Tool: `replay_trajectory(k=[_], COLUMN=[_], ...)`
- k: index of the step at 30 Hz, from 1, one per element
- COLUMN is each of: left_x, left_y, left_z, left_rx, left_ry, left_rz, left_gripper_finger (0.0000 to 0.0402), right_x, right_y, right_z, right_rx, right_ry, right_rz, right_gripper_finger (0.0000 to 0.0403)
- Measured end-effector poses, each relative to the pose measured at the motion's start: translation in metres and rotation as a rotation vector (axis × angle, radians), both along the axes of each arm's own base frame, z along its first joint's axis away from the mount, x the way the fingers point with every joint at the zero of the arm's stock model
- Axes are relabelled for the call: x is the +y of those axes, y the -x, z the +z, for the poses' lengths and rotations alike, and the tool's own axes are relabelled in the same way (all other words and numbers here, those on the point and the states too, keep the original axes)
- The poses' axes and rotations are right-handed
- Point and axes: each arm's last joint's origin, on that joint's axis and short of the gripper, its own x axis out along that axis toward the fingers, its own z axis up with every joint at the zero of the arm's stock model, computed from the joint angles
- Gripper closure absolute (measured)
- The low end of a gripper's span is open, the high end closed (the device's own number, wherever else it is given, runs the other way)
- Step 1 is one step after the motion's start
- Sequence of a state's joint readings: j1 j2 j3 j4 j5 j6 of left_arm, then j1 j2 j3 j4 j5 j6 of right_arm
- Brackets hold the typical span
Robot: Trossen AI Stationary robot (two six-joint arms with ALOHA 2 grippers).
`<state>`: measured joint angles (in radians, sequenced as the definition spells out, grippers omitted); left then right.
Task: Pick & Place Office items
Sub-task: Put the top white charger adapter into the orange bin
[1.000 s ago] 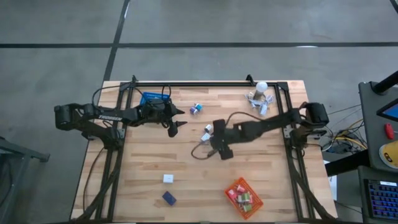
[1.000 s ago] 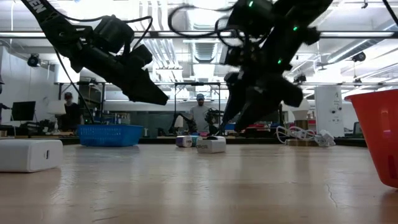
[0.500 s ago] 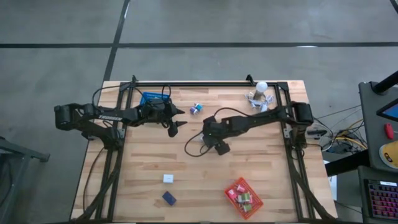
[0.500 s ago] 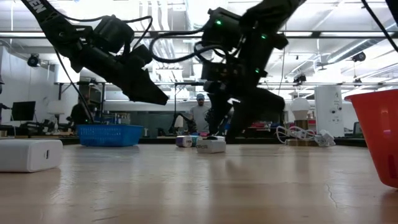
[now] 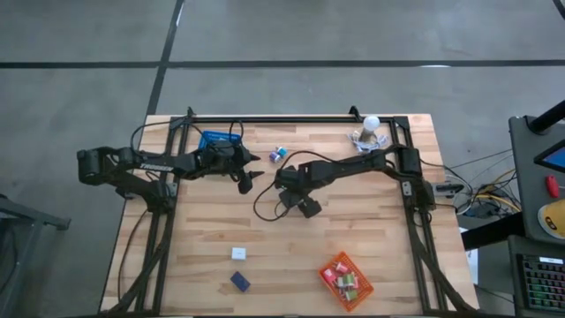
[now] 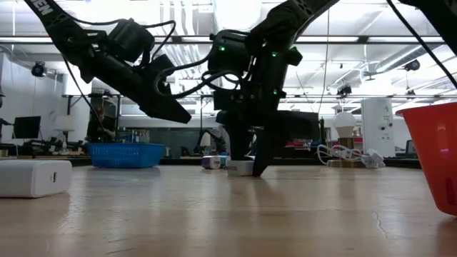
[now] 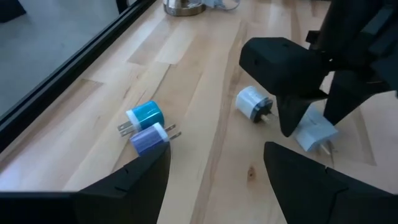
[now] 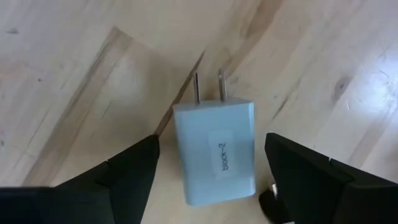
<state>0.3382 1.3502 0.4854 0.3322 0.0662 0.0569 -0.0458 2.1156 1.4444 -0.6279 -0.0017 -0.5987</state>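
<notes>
1. I see the left gripper hovering beside the blue basket, fingers apart, holding nothing.
2. A teal plug and a purple plug lie touching on the counter.
3. My right gripper stands wide open, fingers straddling the white charger block lying flat mid-counter, not yet gripped.

Two baskets are seen, one blue and one orange. Four plug adapters are counted near the blue basket: teal, purple, round white, square white.
</notes>
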Motion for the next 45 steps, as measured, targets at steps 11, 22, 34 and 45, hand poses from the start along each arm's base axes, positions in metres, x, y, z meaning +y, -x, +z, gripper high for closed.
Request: replay_trajectory(k=[11, 22, 34, 45], left_x=[0.000, 0.000, 0.000, 0.001], left_y=[0.001, 0.001, 0.001, 0.000], left_z=[-0.001, -0.001, -0.001, 0.000], left_rx=[0.018, 0.018, 0.017, 0.009], left_ry=[-0.021, -0.020, -0.020, -0.044], left_rz=[0.001, 0.002, 0.002, -0.003], left_gripper_finger=[0.0142, 0.0142, 0.0142, 0.0142], right_x=[0.000, 0.003, 0.029, 0.034], right_y=[-0.008, -0.005, -0.008, -0.009], right_z=[0.010, 0.008, 0.008, 0.005], right_rx=[-0.048, -0.018, -0.064, -0.095], right_ry=[0.005, -0.013, -0.044, -0.060], right_rz=[0.008, -0.030, -0.101, -0.081], right_gripper_finger=[0.0110, 0.0202, 0.0245, 0.0245])
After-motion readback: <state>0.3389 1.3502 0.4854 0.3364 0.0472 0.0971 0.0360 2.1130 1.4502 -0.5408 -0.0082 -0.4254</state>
